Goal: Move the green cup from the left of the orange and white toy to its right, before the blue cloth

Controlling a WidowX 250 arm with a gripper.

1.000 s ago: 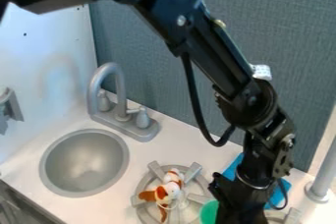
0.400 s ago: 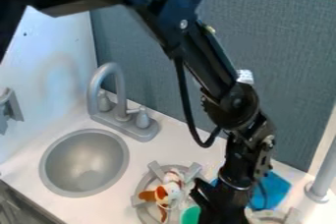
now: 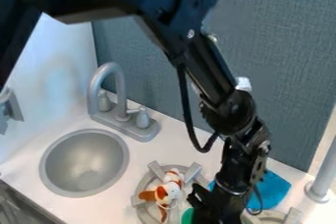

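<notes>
At the bottom edge, right of centre, the black gripper (image 3: 213, 204) hangs low over the counter, close to the right side of the left burner. A green object (image 3: 187, 216) shows right against its left side, mostly hidden behind it and cut off by the edge. Just left of that, a white and orange-brown toy dog (image 3: 168, 191) lies on the grey burner (image 3: 142, 183). A blue cloth (image 3: 271, 190) rests on the counter behind and to the right of the gripper, partly covered by it.
A round grey sink (image 3: 84, 163) is set in the counter at left, with a grey faucet (image 3: 118, 93) behind it. Another burner (image 3: 270, 217) lies at lower right, near a grey post (image 3: 322, 181). A grey-blue panel (image 3: 282, 75) stands behind.
The gripper has moved left and slightly down, and the green object has shifted left along with it. More of the blue cloth is uncovered. The toy dog has stayed in place.
</notes>
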